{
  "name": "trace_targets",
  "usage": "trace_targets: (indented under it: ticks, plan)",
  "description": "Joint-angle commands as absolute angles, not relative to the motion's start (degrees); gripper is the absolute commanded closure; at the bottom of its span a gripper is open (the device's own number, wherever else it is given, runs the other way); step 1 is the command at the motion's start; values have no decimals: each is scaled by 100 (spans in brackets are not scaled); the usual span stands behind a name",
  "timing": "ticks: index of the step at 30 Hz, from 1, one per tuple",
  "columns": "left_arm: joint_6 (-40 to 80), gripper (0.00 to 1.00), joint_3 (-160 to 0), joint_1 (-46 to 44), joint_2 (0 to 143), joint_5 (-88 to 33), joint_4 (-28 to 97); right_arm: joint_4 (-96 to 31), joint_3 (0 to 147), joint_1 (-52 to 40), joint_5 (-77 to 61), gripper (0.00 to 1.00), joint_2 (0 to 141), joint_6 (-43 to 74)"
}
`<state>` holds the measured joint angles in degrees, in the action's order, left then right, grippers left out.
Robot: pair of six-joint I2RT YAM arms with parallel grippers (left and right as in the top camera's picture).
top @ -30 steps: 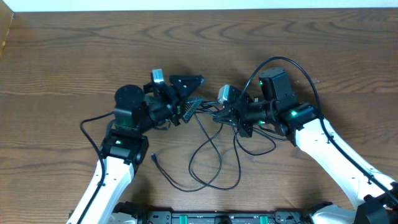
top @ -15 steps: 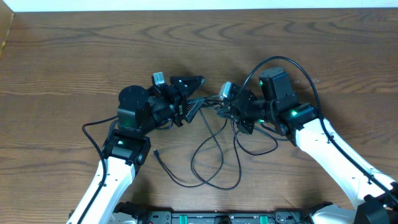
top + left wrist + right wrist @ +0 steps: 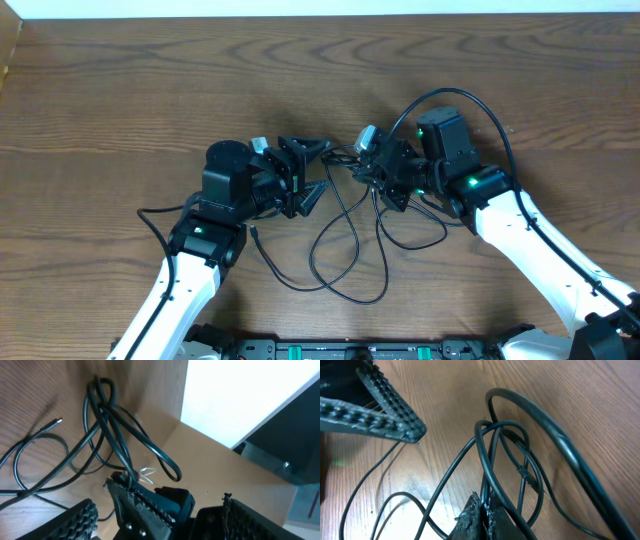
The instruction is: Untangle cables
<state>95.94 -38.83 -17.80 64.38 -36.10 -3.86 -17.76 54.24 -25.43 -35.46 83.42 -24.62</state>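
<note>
A bunch of thin black cables [image 3: 341, 163] hangs between the two grippers, and its loops trail toward the table's front edge. One loose plug end [image 3: 252, 231] lies by the left arm. My right gripper [image 3: 362, 164] is shut on a black cable strand [image 3: 485, 467], the fingertips [image 3: 479, 510] pinching it where several loops cross. My left gripper [image 3: 308, 171] stands open, facing the right one, one finger on each side of the bunch. In the left wrist view the cables [image 3: 107, 425] rise ahead, and the right gripper's shut fingers [image 3: 142, 507] sit between my left pads [image 3: 75, 521].
A thick black arm cable [image 3: 450, 97] arches over the right wrist. Another [image 3: 150, 213] runs off the left arm. The wooden table [image 3: 120, 90] ends at a pale strip at the far side. A dark rail [image 3: 330, 350] lines the front edge.
The left gripper has turned and moved down, and its jaws now straddle the bunch. The right gripper has shifted the cables slightly toward the far side.
</note>
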Motion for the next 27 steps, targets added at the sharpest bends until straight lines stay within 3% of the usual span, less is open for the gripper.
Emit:
trace_targets:
  ticks: [1,13,19,27]
  plan:
    - [9854,19,-3933,-1798,6440,-3315,-373,-1752,5450,-2561,-3704,99,8326,-2379]
    - [9874,20,-3933,-1798,6442,-2862,-370,-1739,5450,-2563,-4372,99,8326,-2381]
    - [9889,47,-3933,-1798,6442,-2655,-440,-1743,5450,-2587,-4412,99,8326,-2383]
    - [9885,49,-3933,-1861,6482,-2628,-480,-1712,5450,-2829,-4407,99,8326,-2408]
